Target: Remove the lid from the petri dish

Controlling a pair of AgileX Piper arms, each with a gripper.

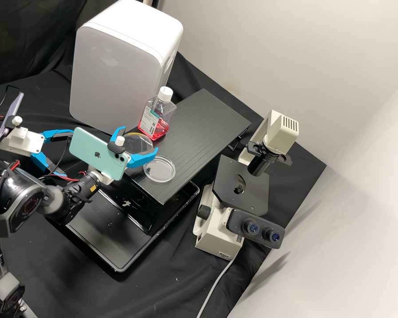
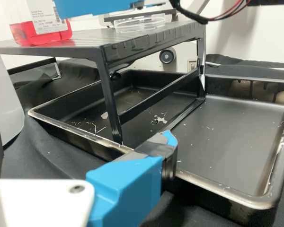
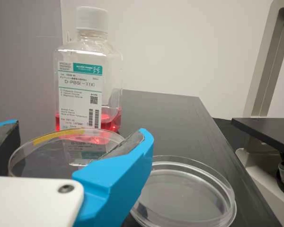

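The open petri dish base rests on the black raised rack near its front corner; the left wrist view shows the dish on top of the rack. My right gripper is shut on the clear lid, gripping it by its rim. It holds the lid above the rack, just left of the base and apart from it. My left gripper hangs open and empty to the left, low beside the black tray.
A bottle of pink liquid stands on the rack just behind the lid. A large white box stands at the back left. A microscope sits right of the rack. The tray lies under the rack.
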